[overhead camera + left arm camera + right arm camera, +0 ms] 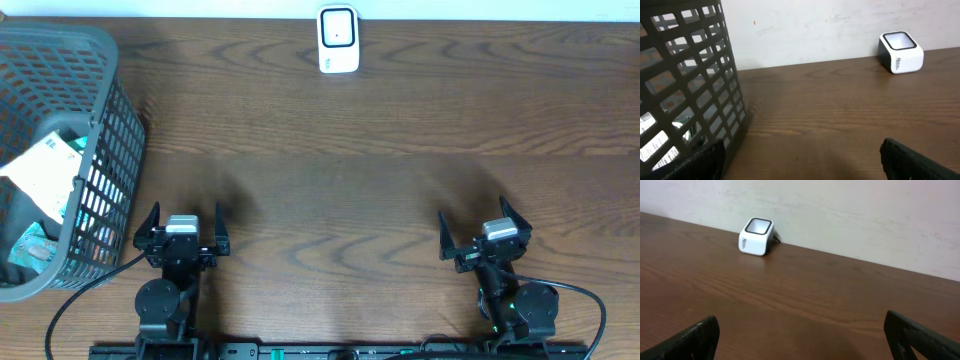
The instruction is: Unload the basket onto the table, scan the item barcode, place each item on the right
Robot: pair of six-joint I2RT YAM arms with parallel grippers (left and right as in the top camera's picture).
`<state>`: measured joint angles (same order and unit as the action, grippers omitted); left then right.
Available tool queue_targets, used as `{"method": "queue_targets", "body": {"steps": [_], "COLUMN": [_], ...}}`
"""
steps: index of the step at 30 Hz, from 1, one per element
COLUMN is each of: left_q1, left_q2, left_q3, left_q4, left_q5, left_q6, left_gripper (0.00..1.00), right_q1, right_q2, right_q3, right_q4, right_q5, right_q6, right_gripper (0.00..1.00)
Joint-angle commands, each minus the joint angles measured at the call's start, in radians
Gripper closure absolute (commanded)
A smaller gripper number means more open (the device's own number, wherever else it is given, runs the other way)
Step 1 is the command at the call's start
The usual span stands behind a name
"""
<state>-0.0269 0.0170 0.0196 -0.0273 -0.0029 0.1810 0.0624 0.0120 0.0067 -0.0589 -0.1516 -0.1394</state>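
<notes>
**Both grippers open, item lying in the basket**

Left gripper (186, 214) and right gripper (474, 212) sit near the lower edge of the overhead frame, jaws spread wide and holding nothing; in each wrist view only dark fingertips (702, 161) show at the bottom corners. On the left of the overhead frame stands the grey mesh basket (110, 150); inside it a white-and-teal packet (45, 170) leans against the wall, well apart from both grippers. The scanner (338, 40), a small white box with a pale, dark-rimmed window, stands at the top centre on the brown table (330, 190). No step of the scan looks begun. The packet looks flat and light, probably thin card or film that could buckle or slip under a hard squeeze; gripping its upper edge seems best, leaving the printed faces uncovered; where the barcode sits I cannot tell.
</notes>
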Motion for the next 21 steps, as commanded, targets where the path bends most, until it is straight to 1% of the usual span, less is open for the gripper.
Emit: {"method": "queue_targets", "body": {"steps": [1, 8, 12, 17, 21], "left_q1": [0.004, 0.004, 0.004, 0.004, 0.004], "left_q2": [0.001, 0.011, 0.053, 0.178, 0.314], "left_q3": [-0.016, -0.006, 0.026, 0.105, 0.208], "left_q4": [-0.040, -0.043, -0.043, -0.044, -0.044], "left_q5": [-0.007, -0.007, -0.006, -0.005, -0.005], "left_q6": [0.004, -0.063, -0.082, -0.089, -0.089], "left_gripper": [0.02, 0.02, 0.02, 0.02, 0.02], "right_q1": [0.007, 0.007, 0.007, 0.007, 0.007], "right_q2": [-0.005, -0.005, -0.005, -0.005, -0.005], "right_q3": [-0.001, -0.001, -0.001, -0.001, -0.001], "right_q4": [-0.004, -0.004, -0.004, -0.004, -0.004], "right_q5": [0.003, 0.003, 0.003, 0.003, 0.003], "right_q6": [0.011, 0.011, 0.011, 0.011, 0.011], "right_gripper": [0.01, 0.01, 0.01, 0.01, 0.01]}}
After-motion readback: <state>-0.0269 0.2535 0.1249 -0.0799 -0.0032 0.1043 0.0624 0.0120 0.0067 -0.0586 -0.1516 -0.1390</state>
